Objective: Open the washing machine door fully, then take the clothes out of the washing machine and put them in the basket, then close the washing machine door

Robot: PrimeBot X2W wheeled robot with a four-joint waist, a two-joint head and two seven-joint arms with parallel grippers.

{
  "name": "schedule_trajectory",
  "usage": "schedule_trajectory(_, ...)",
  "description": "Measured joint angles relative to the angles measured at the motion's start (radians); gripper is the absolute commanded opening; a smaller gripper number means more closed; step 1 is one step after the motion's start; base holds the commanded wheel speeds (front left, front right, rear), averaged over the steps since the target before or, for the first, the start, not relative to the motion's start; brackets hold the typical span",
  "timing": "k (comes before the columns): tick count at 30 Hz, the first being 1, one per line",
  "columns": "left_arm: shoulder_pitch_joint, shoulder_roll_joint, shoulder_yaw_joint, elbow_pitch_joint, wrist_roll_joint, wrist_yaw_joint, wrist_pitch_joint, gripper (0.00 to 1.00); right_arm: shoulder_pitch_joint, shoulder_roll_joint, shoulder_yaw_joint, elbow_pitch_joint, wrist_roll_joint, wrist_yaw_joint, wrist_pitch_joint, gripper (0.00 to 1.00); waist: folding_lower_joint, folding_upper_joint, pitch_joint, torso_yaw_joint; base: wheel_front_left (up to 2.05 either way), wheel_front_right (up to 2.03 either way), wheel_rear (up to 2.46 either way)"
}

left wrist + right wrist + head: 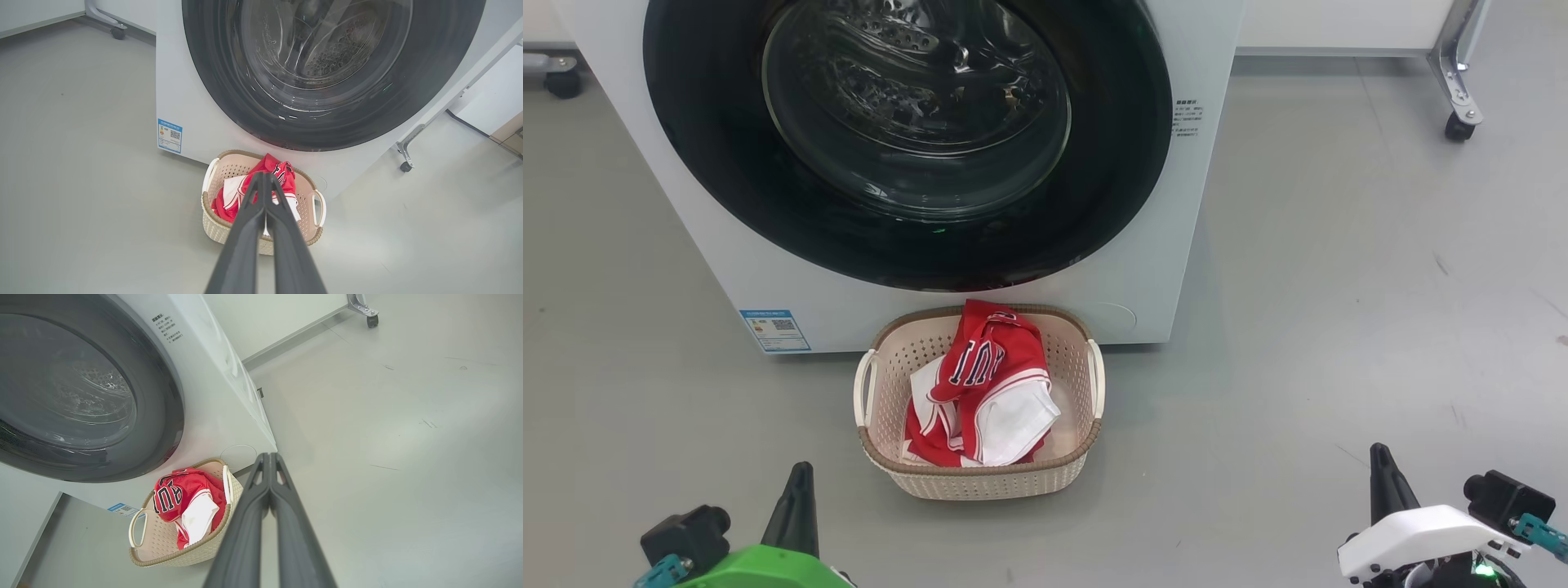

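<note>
Head view | left pincer (800, 478) and right pincer (1379, 457) low at the near edge, each with fingers pressed together, holding nothing | basket (980, 487) on the floor (1339, 327) beyond them, red-and-white clothes (988, 384) heaped inside | washer (1168, 269) just behind the basket, round black door (1111, 163) shut.

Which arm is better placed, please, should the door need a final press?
Left: the left gripper aims at the basket and door; the right gripper aims past the machine at floor.
</note>
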Motion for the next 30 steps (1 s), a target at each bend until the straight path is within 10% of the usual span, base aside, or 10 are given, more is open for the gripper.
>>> schedule_trajectory(30,-0.028,0.000,0.092,0.035,-0.377,-0.062,0.062,0.00,-0.050,0.012,-0.090,0.001,0.368,0.044,0.088,0.00,0.0000,0.0000,-0.009,-0.014,0.00,0.00,0.00)
